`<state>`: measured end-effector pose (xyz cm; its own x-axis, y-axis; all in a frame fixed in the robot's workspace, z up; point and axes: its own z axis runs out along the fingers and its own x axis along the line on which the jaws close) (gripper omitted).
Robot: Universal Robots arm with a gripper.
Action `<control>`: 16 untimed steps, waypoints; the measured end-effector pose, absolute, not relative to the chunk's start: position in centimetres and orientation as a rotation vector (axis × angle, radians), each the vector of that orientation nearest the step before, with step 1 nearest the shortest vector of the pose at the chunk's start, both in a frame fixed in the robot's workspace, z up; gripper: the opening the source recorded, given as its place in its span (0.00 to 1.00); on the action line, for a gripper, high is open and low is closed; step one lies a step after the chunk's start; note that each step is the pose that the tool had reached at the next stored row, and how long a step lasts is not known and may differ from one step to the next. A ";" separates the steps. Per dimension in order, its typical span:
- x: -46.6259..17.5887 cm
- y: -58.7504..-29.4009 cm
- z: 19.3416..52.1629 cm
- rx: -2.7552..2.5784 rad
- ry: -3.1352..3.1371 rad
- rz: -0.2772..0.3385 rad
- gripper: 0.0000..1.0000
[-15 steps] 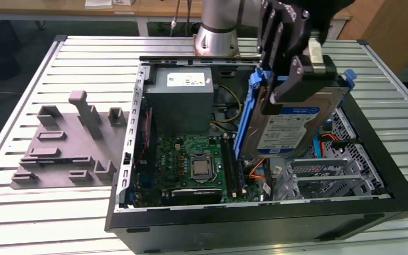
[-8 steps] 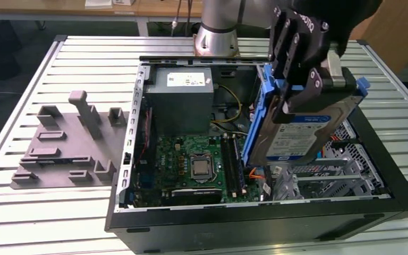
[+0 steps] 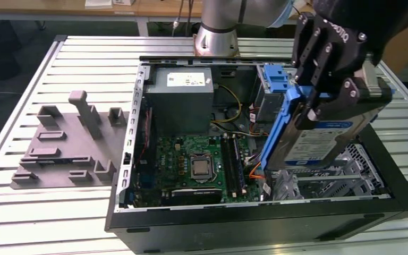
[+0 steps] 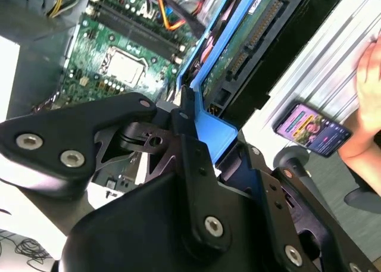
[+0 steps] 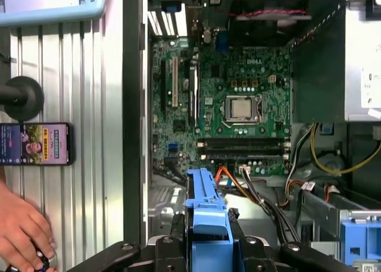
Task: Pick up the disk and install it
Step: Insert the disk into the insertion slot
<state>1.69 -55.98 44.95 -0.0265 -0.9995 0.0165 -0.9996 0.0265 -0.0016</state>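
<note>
1. One gripper (image 3: pixel 331 101), black, with its jaws clamped on the disk (image 3: pixel 314 141); the disk hangs on edge between them, blue carrier frame along its side, label facing the exterior camera.
2. Disk is held in the air over the open computer case (image 3: pixel 261 212), above the drive-cage end; its lower edge is near the metal bay but contact cannot be told.
3. Below and beside the jaws: green motherboard (image 5: pixel 238 105) with bare processor, orange and yellow cables (image 5: pixel 238 180), grey power supply (image 3: pixel 183 101).
4. A second blue carrier (image 3: pixel 275 79) sits in the case behind the gripper.
5. Outside the case on the slatted table (image 3: pixel 48 212): grey moulded fixture (image 3: pixel 69 149), a phone (image 5: pixel 36 144), a person's hand (image 5: pixel 21 230).
6. In both wrist views the gripper body covers much of the disk; only the blue frame end (image 4: pixel 214 132) shows clearly.
</note>
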 end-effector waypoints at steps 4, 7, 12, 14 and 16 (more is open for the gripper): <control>3.0 -56.1 44.9 2.184 -2.243 0.019 0.36; 3.8 -56.1 44.9 2.183 -2.242 0.018 0.36; 5.2 -56.1 44.9 2.183 -2.241 0.016 0.36; 5.9 -56.1 44.8 2.183 -2.241 0.016 0.36; 6.4 -56.1 44.7 2.183 -2.241 0.016 0.36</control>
<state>6.35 -56.13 44.72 -0.0265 -0.9995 0.0163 -0.9996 0.0265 0.0017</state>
